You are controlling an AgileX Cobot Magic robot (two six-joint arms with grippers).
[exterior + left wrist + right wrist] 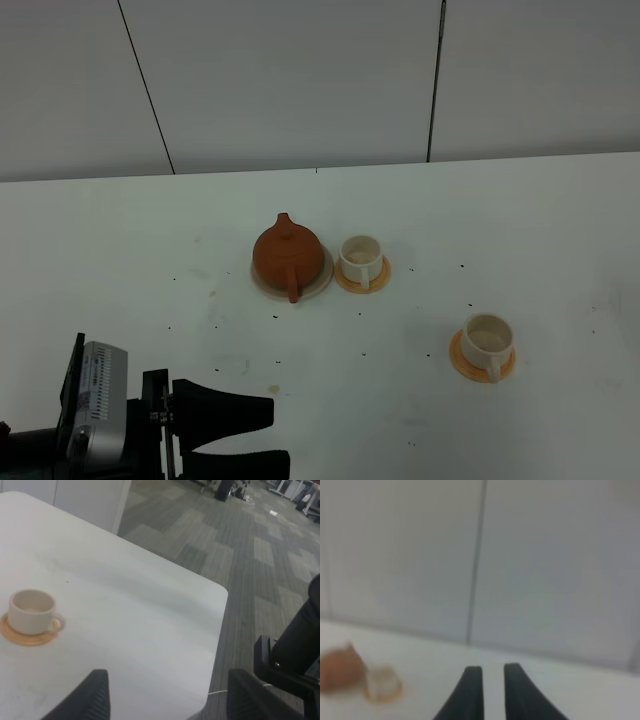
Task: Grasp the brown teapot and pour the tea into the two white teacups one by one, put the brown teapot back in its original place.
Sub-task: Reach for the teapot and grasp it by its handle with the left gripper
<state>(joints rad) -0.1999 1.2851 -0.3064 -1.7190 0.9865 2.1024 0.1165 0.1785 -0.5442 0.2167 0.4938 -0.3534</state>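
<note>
As far as can be judged, nothing is done yet. Nearest, on the left, the left gripper point(250, 437) stands wide open and empty, well apart from the teapot. The right gripper point(487, 685) is outside the high view; its blurred wrist view seems to show a narrow gap, holding nothing. The near cup point(488, 340) sits to the right. Farther off, the teapot point(287, 253) rests on its saucer point(320, 283), with the far cup point(360, 257) just beside. The grasp, both pours and the return are all left.
</note>
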